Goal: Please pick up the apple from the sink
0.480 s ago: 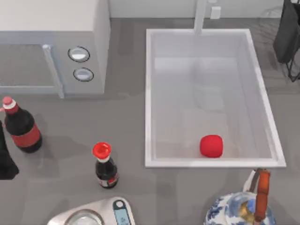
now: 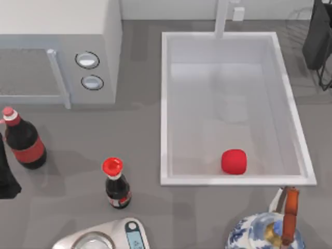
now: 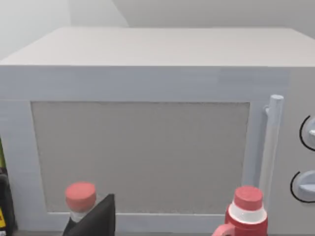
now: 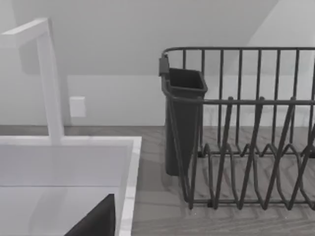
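1. Since half a second ago, nothing of note has changed: the apple [image 2: 234, 161] lies where it lay, and my right gripper [image 2: 317, 44] has shifted only slightly, if at all.
2. I judge from this that the reach has barely begun; the approach, descent and grasp all remain.
3. The right gripper hangs off to the right of the sink [image 2: 164, 104], outside its rim. It holds nothing and touches nothing. Whether it is apart or together I cannot tell.
4. From this gripper the apple is well apart: down in the basin, near the front wall, resting on the floor.
5. A dish rack [image 4: 246, 137] stands ahead of the right gripper.
6. My left gripper [image 2: 6, 179] is parked facing the microwave [image 3: 147, 147], a cola bottle [image 2: 23, 140] just beside it; its state I cannot tell.
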